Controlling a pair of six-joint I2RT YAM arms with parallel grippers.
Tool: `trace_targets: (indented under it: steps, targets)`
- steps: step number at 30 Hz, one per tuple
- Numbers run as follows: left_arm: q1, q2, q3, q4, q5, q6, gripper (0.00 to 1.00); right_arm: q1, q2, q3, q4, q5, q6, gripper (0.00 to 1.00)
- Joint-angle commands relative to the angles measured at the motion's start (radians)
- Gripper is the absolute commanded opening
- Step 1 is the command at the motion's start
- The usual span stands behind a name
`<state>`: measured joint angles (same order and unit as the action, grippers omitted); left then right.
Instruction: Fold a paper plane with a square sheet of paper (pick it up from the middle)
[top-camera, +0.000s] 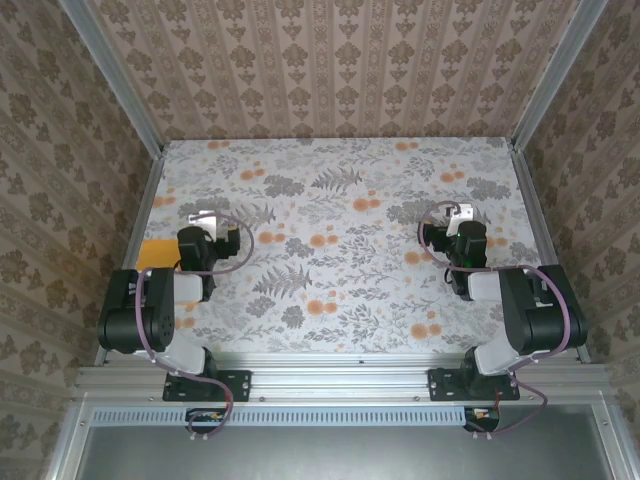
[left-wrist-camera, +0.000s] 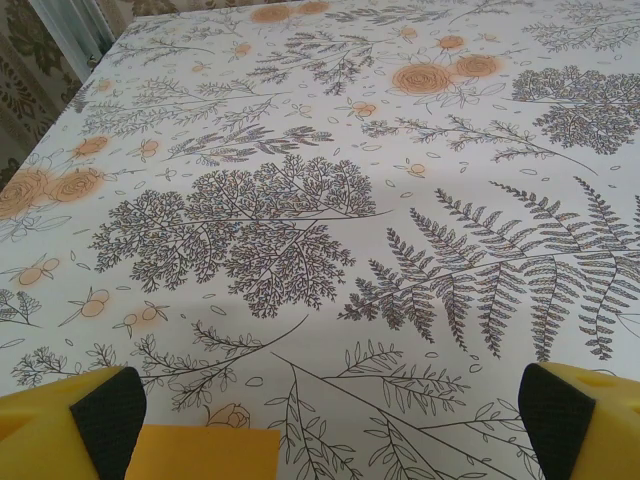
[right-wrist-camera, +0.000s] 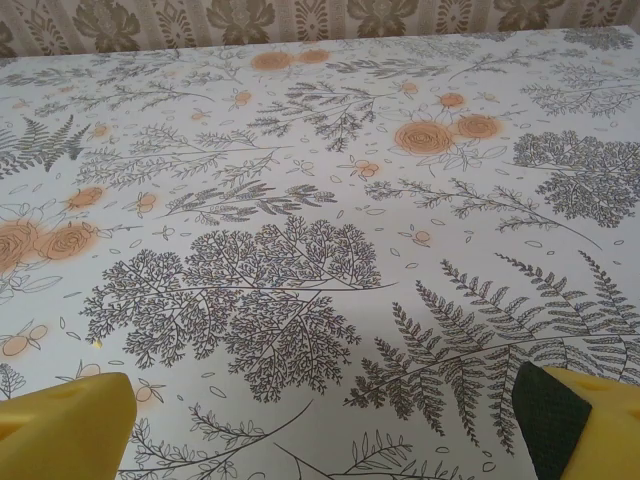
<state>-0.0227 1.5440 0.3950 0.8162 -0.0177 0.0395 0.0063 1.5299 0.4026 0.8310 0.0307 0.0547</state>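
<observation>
The square sheet of paper (top-camera: 156, 252) is plain bright orange and lies flat on the table near the left edge, partly covered by my left arm. In the left wrist view a corner of the sheet (left-wrist-camera: 200, 455) shows at the bottom edge, close to the left finger (left-wrist-camera: 108, 415). My left gripper (top-camera: 203, 220) (left-wrist-camera: 335, 425) hangs open just beyond the sheet, nothing between its fingers. My right gripper (top-camera: 456, 215) (right-wrist-camera: 330, 425) is open over bare table on the right side, far from the sheet. The paper plane is not folded yet.
The table (top-camera: 340, 260) has a floral print with small orange flowers (top-camera: 322, 240). Aluminium rails and patterned walls (top-camera: 330, 70) close it in on the left, right and back. Both arm bases sit at the near edge.
</observation>
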Motion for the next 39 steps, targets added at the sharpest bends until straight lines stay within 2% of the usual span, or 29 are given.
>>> trace_targets:
  steps: [1,15,19,26,31,35,39]
  targets:
    - [0.006,-0.008,0.015,0.031,0.018,0.016,1.00,-0.005,0.002,0.005,0.025,0.011,-0.009,1.00]
    - [0.011,-0.006,0.016,0.029,0.024,0.011,1.00,-0.014,-0.002,-0.001,0.035,-0.008,-0.001,1.00]
    - [0.015,-0.035,0.020,0.000,0.034,0.013,1.00,-0.014,-0.043,-0.004,0.009,0.024,0.011,1.00]
    - [-0.002,-0.193,0.159,-0.380,-0.035,-0.029,1.00,-0.014,-0.302,0.044,-0.276,-0.059,0.000,1.00]
    - [0.000,-0.305,0.300,-0.731,0.020,-0.125,1.00,-0.002,-0.448,0.178,-0.619,-0.219,0.027,1.00]
    - [0.010,-0.327,0.438,-1.049,0.017,-0.228,1.00,0.017,-0.502,0.272,-0.795,-0.343,0.056,1.00]
    - [0.051,-0.276,0.566,-1.356,0.074,-0.329,1.00,0.056,-0.497,0.356,-0.956,-0.437,0.059,1.00]
